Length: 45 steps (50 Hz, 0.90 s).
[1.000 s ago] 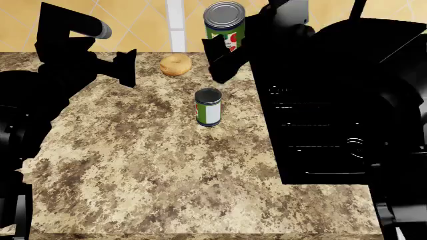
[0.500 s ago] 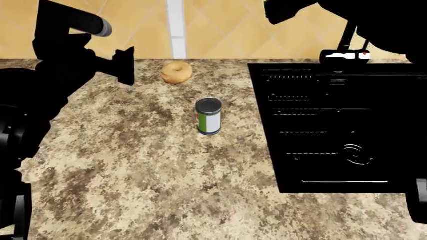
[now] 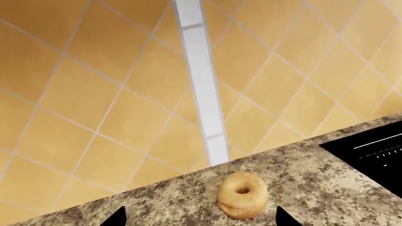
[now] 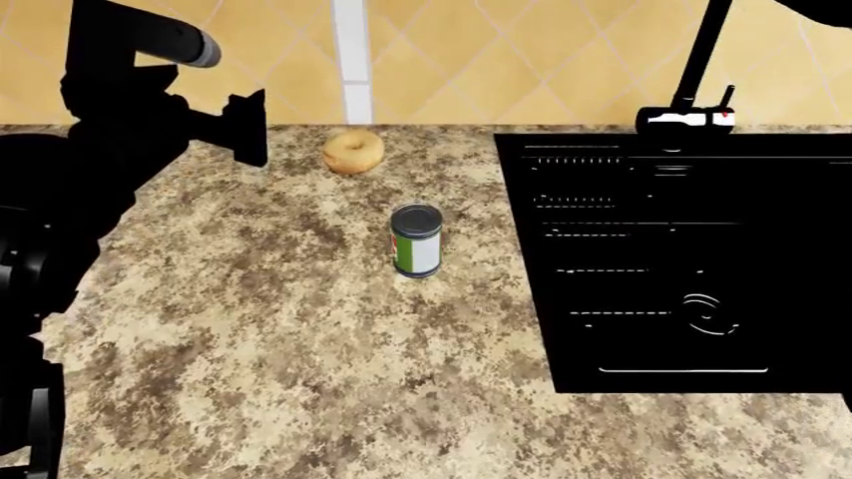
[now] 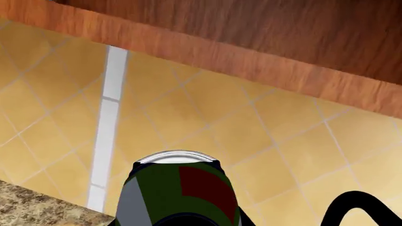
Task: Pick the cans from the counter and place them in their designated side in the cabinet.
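speckled granite counter point(image 4: 293, 339) bears one cylindrical can point(image 4: 415, 240); right tool grips another point(image 5: 179, 190), left tool point(image 4: 247, 128) unclear.

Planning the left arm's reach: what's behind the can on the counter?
Behind the can, near the tiled wall, lies a tan bagel on the granite counter. The left gripper hovers beside it. The can's far side is hidden.
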Available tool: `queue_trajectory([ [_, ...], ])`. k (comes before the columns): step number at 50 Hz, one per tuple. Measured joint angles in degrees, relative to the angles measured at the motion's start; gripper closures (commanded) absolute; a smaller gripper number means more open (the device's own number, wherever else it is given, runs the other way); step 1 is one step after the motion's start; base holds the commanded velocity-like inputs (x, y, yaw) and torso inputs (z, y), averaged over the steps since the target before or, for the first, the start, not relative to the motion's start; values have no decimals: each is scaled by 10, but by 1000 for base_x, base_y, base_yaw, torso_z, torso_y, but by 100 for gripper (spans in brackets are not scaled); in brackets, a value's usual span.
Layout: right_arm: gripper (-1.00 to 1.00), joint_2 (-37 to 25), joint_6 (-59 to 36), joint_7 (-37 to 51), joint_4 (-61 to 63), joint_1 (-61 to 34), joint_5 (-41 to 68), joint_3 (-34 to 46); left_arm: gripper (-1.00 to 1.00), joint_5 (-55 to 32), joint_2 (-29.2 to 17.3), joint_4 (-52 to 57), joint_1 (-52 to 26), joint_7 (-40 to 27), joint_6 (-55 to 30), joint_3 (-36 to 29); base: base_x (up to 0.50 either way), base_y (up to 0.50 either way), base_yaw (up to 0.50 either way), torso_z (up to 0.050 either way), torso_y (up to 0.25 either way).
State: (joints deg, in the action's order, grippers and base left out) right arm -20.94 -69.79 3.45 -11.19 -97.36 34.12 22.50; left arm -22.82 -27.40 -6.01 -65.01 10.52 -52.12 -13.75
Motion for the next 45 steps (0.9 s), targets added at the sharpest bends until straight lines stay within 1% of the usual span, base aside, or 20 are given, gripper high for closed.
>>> queue_trajectory([
  [17, 100, 32, 52, 3, -84, -80, -18, -17, -100, -4, 4, -5, 3, -5, 0, 4, 0, 0, 0, 0, 0],
  [25, 100, 49, 80, -3, -136, -133, -36, -7, -100, -6, 4, -4, 6, -6, 1, 5, 0, 0, 0, 0, 0],
  [32, 100, 69, 134, -19, -242, -197, -69, 15, -100, -7, 3, -4, 9, -7, 2, 7, 0, 0, 0, 0, 0],
  [40, 100, 102, 222, -44, -397, -275, -106, 35, -100, -9, 3, -4, 12, -8, 3, 9, 0, 0, 0, 0, 0],
  [45, 100, 121, 268, -58, -476, -314, -138, 27, -100, -10, 3, -4, 14, -9, 4, 10, 0, 0, 0, 0, 0],
])
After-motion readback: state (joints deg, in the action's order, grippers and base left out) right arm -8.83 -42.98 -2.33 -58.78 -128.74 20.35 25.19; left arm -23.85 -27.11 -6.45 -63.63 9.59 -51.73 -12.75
